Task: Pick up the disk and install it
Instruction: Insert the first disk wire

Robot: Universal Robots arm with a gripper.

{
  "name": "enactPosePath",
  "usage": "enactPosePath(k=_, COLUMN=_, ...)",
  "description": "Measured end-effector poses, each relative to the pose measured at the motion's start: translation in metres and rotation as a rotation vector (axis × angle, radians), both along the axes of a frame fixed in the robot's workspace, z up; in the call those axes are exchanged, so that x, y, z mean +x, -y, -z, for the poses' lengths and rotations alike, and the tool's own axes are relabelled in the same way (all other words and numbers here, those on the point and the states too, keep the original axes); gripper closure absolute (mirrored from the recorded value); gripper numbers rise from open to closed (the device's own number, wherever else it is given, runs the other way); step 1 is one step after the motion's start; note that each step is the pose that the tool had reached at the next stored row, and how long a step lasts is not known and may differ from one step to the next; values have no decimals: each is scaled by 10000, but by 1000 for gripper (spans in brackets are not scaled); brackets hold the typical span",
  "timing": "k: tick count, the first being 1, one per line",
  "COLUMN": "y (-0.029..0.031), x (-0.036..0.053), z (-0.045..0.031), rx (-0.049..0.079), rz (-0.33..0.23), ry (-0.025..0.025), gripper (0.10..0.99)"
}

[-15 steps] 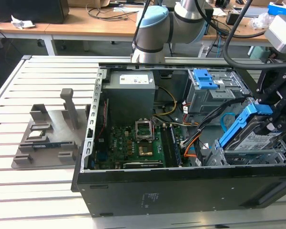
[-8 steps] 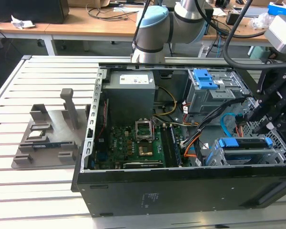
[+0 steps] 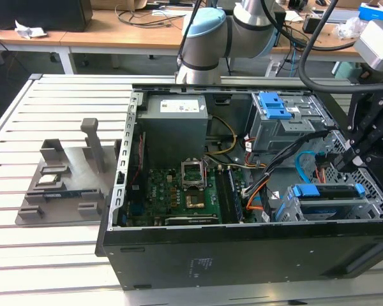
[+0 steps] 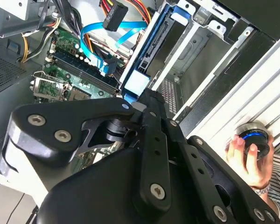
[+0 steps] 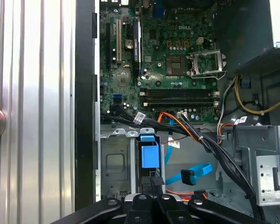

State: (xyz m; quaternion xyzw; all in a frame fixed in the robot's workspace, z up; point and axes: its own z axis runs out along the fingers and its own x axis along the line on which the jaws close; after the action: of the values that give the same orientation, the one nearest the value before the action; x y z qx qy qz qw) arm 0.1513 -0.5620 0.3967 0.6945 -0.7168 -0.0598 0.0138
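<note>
one open computer case [image 3: 179,255] is seen on the slatted table [image 3: 45,255] in the exterior view, with the disk [image 3: 329,191] set on edge in the drive cage [image 3: 370,207] at the case's corner, on the exterior view's right. in the second wrist view, the end effector [image 4: 142,95] is met by the disk's blue end. in the first wrist view, the end effector is closed narrowly, holding nothing.

Silver arm [image 3: 258,22], blue caps [image 3: 203,30], black gripper [image 3: 345,159]

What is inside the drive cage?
The disk stands edge-on in one slot of the drive cage; the neighbouring slot looks empty. The claw hides the rest of the disk.
</note>
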Motion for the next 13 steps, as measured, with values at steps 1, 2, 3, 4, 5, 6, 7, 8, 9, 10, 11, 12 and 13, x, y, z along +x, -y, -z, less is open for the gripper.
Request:
enactPosePath(k=1, y=0, x=0, z=0, rx=-1, rz=0, ry=0, gripper=980)
enactPosePath(k=2, y=0, x=0, z=0, rx=0, rz=0, ry=0, gripper=980)
enactPosePath(k=3, y=0, x=0, z=1, rx=0, rz=0, ry=0, gripper=980)
enactPosePath(k=4, y=0, x=12, z=3, rx=3, rz=-1, ry=0, gripper=980)
enactPosePath(k=5, y=-3, x=41, z=1, rx=0, rz=0, ry=0, gripper=980)
enactPosePath(k=6, y=-6, x=62, z=1, rx=0, rz=1, ry=-1, gripper=980)
enactPosePath(k=7, y=-11, x=90, z=0, rx=-1, rz=0, ry=0, gripper=980)
enactPosePath(k=8, y=-23, x=130, z=2, rx=1, rz=0, ry=-1, gripper=980)
enactPosePath(k=9, y=-32, x=173, z=1, rx=-1, rz=0, ry=0, gripper=980)
enactPosePath(k=10, y=-45, x=220, z=2, rx=0, rz=0, ry=-1, gripper=980)
enactPosePath(k=11, y=-57, x=261, z=3, rx=1, rz=1, ry=-1, gripper=980)
enactPosePath(k=12, y=-69, x=294, z=4, rx=-1, rz=0, ry=-1, gripper=980)
enactPosePath(k=13, y=-85, x=329, z=5, rx=-1, rz=0, ry=-1, gripper=980)
